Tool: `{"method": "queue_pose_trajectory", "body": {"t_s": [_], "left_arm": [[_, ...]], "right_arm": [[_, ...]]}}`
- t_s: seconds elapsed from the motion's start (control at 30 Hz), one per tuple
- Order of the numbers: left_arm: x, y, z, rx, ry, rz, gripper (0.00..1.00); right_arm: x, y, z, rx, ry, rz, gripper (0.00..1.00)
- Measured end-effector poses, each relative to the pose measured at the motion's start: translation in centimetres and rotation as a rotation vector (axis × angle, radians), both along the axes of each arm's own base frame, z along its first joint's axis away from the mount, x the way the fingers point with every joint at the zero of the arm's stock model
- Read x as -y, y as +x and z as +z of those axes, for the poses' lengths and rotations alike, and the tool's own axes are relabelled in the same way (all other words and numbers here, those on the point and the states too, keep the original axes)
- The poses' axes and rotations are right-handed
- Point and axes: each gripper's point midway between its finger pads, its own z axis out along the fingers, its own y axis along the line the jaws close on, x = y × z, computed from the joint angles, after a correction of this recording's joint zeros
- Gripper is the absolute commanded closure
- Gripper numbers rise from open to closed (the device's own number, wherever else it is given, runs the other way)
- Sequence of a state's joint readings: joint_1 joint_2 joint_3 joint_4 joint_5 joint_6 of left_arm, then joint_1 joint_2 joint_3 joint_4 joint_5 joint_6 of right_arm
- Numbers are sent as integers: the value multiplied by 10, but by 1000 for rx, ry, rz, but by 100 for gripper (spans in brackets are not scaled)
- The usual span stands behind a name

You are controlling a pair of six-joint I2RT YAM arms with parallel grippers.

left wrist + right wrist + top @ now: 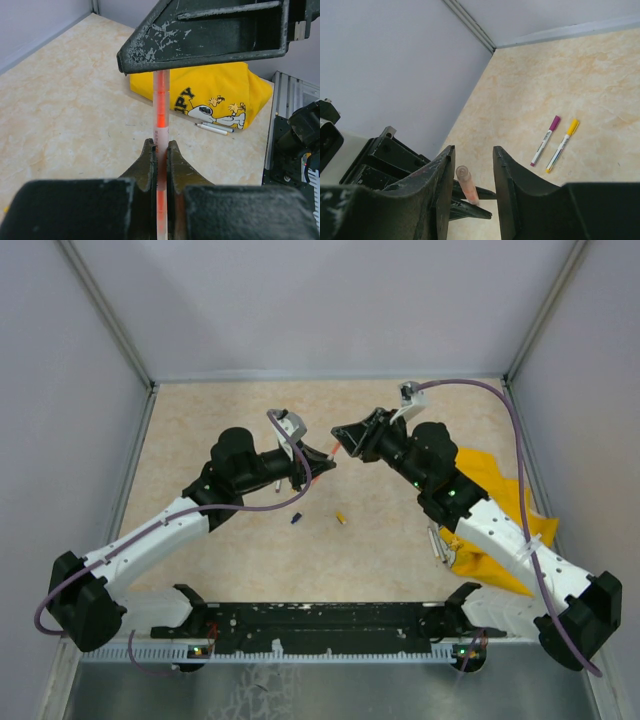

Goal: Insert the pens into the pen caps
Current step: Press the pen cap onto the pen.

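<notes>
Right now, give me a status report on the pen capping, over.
Left gripper shut on orange pen. Right gripper open, jaws astride pen's far end, not touching. Blue cap and yellow cap loose on table. Nothing blocking.

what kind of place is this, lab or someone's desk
Most likely a robot lab test cell: left arm and right arm bolted at the edge of a beige stone-patterned tabletop, closed in by plain grey wall panels on metal posts.
</notes>
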State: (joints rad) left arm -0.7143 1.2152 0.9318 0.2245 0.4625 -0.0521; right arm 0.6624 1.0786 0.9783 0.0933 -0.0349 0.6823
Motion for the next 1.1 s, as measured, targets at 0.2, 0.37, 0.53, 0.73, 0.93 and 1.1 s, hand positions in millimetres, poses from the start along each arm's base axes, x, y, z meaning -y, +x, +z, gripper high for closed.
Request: {"method": "queue_pose_trajectory", "body": {"t_s": [0.2, 0.37, 0.53, 0.73, 0.93, 1.1], "left_arm": [[0, 0, 0, 0, 0, 0, 100], [0, 0, 0, 0, 0, 0, 100], [0, 0, 0, -1, 0, 1, 100], [-1, 0, -5, -24, 13, 10, 100], [-3, -1, -13, -48, 30, 12, 100], [-4, -3, -23, -72, 51, 14, 100]], "right_arm": [[-2, -2, 1, -2, 7, 13, 79], [-3, -3, 2, 1, 15, 22, 90], [-3, -2, 2, 9, 9, 19, 100], [-1, -4, -6, 23, 17, 19, 100], [-3, -8, -15, 14, 43, 41, 100], [-7, -11, -26, 5, 41, 33, 100]]}}
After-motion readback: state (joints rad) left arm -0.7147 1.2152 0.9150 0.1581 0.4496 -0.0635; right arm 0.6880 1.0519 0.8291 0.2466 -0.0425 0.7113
